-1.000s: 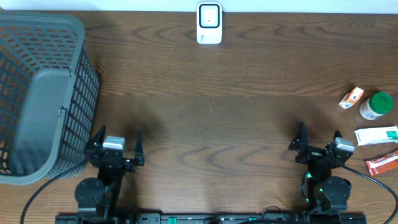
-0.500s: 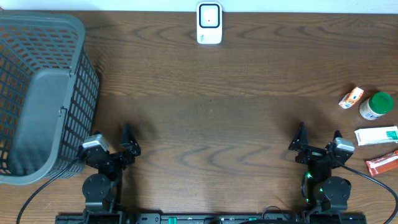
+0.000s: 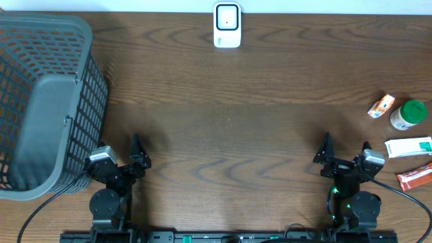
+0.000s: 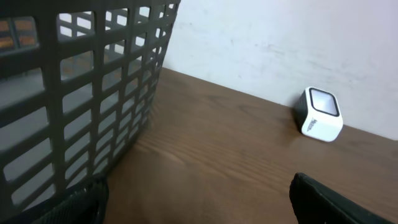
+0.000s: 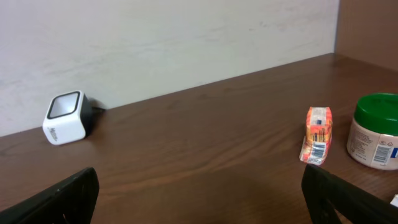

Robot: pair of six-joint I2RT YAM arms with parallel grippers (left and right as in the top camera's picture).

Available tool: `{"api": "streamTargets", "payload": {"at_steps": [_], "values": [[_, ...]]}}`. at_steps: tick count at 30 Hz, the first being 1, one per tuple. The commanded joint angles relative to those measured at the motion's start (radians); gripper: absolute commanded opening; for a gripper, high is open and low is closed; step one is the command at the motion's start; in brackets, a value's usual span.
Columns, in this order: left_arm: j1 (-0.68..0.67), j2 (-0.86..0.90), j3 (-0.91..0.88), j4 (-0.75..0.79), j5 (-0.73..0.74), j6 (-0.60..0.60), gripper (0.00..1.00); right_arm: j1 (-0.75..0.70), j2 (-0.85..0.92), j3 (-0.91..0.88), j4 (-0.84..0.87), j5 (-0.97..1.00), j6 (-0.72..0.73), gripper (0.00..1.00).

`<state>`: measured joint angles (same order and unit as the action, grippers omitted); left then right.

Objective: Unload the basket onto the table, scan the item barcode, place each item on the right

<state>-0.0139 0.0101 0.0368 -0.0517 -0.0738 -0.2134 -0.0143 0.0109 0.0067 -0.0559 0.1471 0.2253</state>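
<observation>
Jaws of left gripper (image 3: 119, 159) and right gripper (image 3: 346, 152) gape wide, empty.

Overhead looks down; both low wrist views share the scanner (image 4: 319, 115).

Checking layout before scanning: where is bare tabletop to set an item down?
Bare wood spans the middle, between basket, scanner, left claw and right claw. Crowded at right edge: orange packet, green-lidded jar, white box, red packet.

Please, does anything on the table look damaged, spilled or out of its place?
Nothing stands out. The scanner sits upright at the far edge, the basket stands at the left, and the orange packet, green-lidded jar, white box and red packet are grouped at the right, nothing spilled.
</observation>
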Motion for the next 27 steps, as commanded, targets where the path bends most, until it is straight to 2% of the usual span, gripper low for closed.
{"api": "streamTargets", "payload": {"at_steps": [1, 4, 9, 27], "values": [[0.004, -0.009, -0.032, -0.018, 0.021, 0.026, 0.91, 0.008, -0.005, -0.001, -0.005, 0.005, -0.014, 0.99], [0.004, -0.009, -0.033, -0.020, 0.039, 0.034, 0.91, 0.008, -0.005, -0.001, -0.005, 0.005, -0.014, 0.99], [-0.019, -0.009, -0.033, -0.021, 0.092, 0.155, 0.91, 0.008, -0.005, -0.001, -0.004, 0.005, -0.014, 0.99], [-0.037, -0.006, -0.032, -0.019, 0.085, 0.157, 0.91, 0.008, -0.005, -0.001, -0.004, 0.005, -0.014, 0.99]]}}
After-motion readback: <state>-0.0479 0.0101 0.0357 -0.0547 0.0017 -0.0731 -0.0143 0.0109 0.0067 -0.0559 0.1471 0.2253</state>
